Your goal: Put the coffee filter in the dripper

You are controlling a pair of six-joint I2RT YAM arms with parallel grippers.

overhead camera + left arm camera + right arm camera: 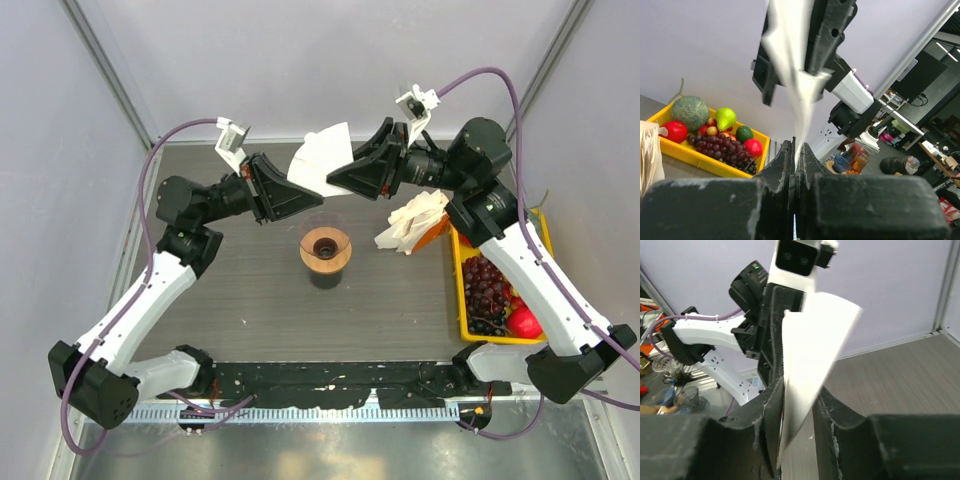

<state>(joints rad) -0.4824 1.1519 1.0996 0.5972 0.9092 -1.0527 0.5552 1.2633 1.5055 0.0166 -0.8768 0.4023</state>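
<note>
The coffee filter [322,160], a thin white paper fan, hangs in the air between my two grippers, above and behind the dripper [325,248]. The dripper is a clear cone with a tan wooden collar, standing mid-table. My left gripper [300,195] is shut on the filter's lower left edge; in the left wrist view its jaws [797,147] pinch the paper [790,50]. My right gripper [338,180] reaches in from the right. In the right wrist view its fingers [797,395] stand slightly apart, and the filter [810,350] leans on the left finger.
A ruffled bunch of white paper filters [412,222] lies to the right of the dripper. Beside it at the table's right edge is a yellow tray [458,290] of fruit, with grapes [485,285] and a red fruit [524,322].
</note>
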